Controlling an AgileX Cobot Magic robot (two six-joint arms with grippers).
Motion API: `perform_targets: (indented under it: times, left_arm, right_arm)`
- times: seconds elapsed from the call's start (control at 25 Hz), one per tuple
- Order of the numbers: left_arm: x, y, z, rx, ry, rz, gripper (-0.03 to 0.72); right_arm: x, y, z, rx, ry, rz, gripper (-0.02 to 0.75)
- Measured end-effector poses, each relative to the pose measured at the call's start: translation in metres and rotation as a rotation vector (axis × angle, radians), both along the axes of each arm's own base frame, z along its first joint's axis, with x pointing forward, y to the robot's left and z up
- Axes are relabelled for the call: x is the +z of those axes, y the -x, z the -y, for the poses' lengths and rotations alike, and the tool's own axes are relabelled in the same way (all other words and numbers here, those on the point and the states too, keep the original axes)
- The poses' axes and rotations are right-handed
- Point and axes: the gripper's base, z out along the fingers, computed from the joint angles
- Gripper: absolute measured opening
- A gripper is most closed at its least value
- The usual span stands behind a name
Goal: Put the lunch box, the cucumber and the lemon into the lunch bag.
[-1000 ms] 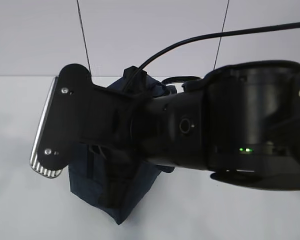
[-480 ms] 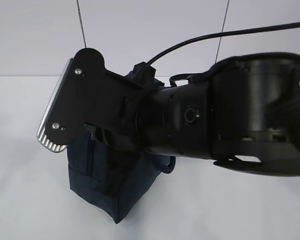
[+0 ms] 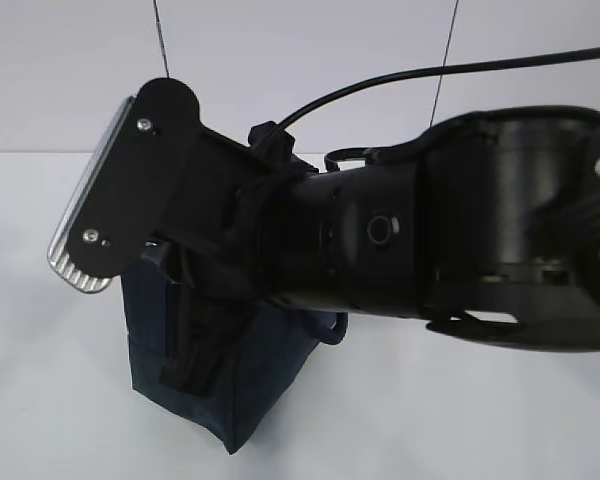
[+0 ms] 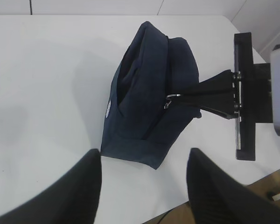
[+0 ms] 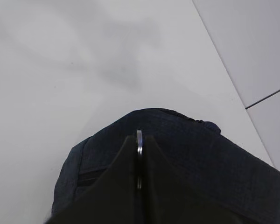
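1. The big dark navy boxy cloth lunch bag [image 4: 147, 93] stands on the white surface [image 4: 46, 84].
2. In the left wrist view the bag sits near the middle, with one bottom corner pointing toward the camera.
3. The top of the bag shows a long dark gap beside the zipper line.
4. The right gripper [image 5: 139, 154] is pinched tight on the small silver ring zipper pull [image 4: 170, 100] at the top of the bag.
5. In the right wrist view the two black fingers [image 5: 121, 182] press together, and the thin silver ring [image 5: 139, 140] sticks out between their tips.
6. In the left wrist view this same gripper reaches in from the right side and its tips touch the ring.
7. In the exterior view the big black right arm [image 3: 430, 240] fills most of the picture and hides much of the bag [image 3: 230, 400] behind it.
8. The left gripper [image 4: 142, 186] hangs above the surface with its two black fingers [image 4: 74, 186] spread apart.
9. It holds nothing, and it is on the near side of the bag, not touching it.
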Motion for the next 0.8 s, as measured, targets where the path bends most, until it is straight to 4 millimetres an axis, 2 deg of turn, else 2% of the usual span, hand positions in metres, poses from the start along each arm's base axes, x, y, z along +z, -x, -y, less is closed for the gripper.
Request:
perform_targets:
  times: [0.8]
  left_arm:
    - [0.0,0.0,0.0,0.0,0.0,0.0,0.405]
  right_arm:
    - [0.0017,-0.0057,0.0004,0.039,0.021,0.065,0.02]
